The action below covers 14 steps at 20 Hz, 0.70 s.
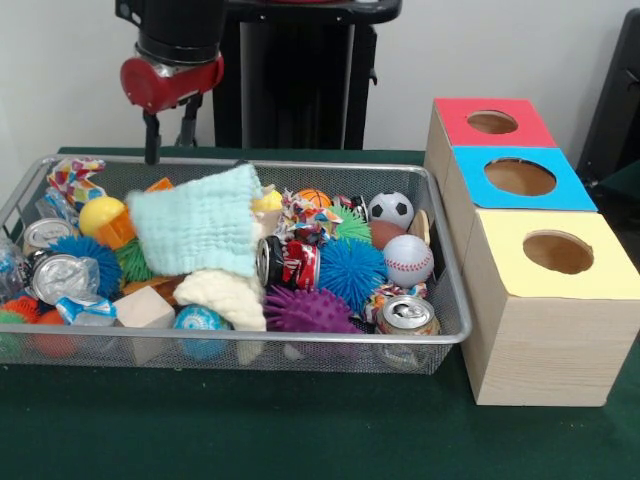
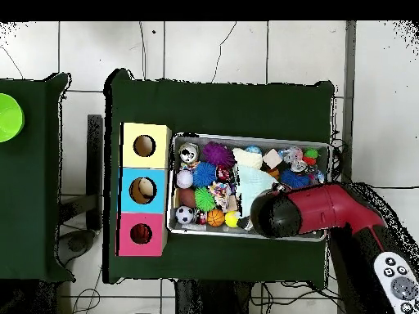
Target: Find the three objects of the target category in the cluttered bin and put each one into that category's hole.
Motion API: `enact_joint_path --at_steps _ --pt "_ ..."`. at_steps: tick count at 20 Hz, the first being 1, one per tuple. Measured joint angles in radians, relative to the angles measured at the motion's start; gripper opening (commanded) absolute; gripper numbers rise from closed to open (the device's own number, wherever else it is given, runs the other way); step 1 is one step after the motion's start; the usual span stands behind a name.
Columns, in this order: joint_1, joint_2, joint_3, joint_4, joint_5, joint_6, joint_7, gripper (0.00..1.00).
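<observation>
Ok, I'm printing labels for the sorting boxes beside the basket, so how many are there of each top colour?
Red-topped box: 1
Blue-topped box: 1
Yellow-topped box: 1
Total: 3 boxes, each with one round hole in its top.

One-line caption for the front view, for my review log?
Sawyer gripper hovers over the toy-cluttered wire bin; three coloured-top boxes wait alongside.
</observation>
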Motion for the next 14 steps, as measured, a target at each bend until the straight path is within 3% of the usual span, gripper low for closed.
enact_joint_path --at_steps 6,14 --pt "-0.06 0.014 0.052 0.004 0.045 0.0 0.0 1.0" --pt "-0.06 -0.008 0.13 0.023 0.148 0.0 0.0 1.0"
